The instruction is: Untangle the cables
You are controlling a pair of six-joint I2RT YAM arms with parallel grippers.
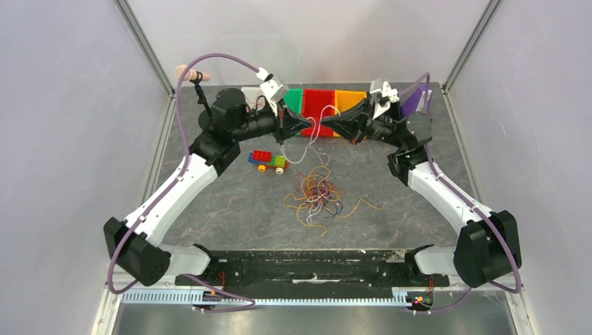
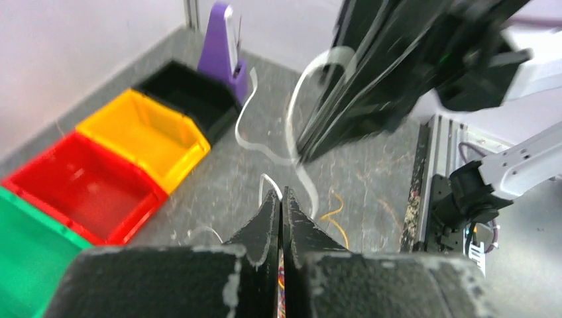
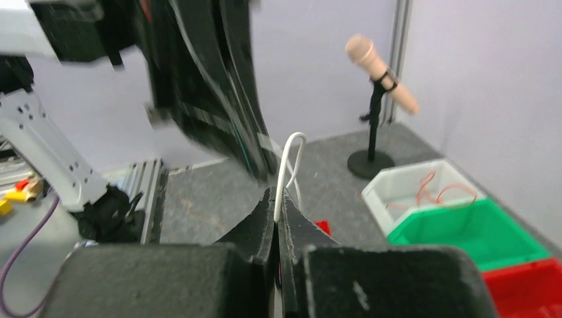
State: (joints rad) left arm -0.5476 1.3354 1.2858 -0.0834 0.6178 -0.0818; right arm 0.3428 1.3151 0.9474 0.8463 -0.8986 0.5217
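A fist-sized tangle of cables (image 1: 320,196) in orange, yellow, red and blue lies on the grey table, in front of both grippers. One white cable (image 1: 323,110) arches between the two grippers, and part of it dangles toward the tangle. My left gripper (image 1: 308,123) is shut, with the white cable (image 2: 265,151) entering at its tips (image 2: 283,193). My right gripper (image 1: 341,126) faces it a short way apart. It is shut on the white cable (image 3: 286,165), which rises in a loop from its tips (image 3: 276,196).
Green (image 1: 293,99), red (image 1: 317,110) and yellow (image 1: 349,100) bins line the back, with a purple stand (image 1: 417,102) at their right. A white bin (image 3: 411,189) holds a red wire. A toy-brick car (image 1: 269,160) sits left of the tangle. A microphone (image 1: 187,72) stands back left.
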